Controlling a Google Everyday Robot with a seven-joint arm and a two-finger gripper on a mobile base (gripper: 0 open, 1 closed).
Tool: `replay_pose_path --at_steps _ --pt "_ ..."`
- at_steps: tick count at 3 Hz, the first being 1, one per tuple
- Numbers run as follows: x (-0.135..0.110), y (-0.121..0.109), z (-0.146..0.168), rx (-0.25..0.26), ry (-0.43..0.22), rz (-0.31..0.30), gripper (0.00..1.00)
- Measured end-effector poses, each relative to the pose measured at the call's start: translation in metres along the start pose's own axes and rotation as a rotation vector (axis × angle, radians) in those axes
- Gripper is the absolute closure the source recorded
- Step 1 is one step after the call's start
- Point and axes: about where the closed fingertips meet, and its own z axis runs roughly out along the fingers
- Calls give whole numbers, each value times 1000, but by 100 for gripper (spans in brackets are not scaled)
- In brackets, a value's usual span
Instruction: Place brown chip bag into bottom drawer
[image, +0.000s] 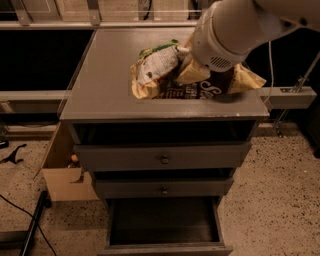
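The brown chip bag (190, 85), crumpled, with tan-yellow edges and a white label panel, hangs above the front right part of the grey cabinet top (107, 75). My gripper (200, 61) is shut on its upper part; the thick white wrist covers the fingers. The bottom drawer (162, 222) is pulled open below, wide, with a dark interior and nothing in it. The bag is above and behind the drawer's opening.
A green snack bag (157, 49) peeks out behind the brown bag. Two shallower drawers with round knobs (164, 160) (164, 190) sit above the open one. A cardboard box (62, 175) stands left of the cabinet, and a cable (30, 227) lies on the floor.
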Motion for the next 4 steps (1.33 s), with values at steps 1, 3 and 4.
replay_pose_path --at_steps 1,3,4 --pt "0 0 0 0 0 0 100" --pt "17 29 -14 -41 20 67 100" --pt "41 64 -21 -54 36 154 100"
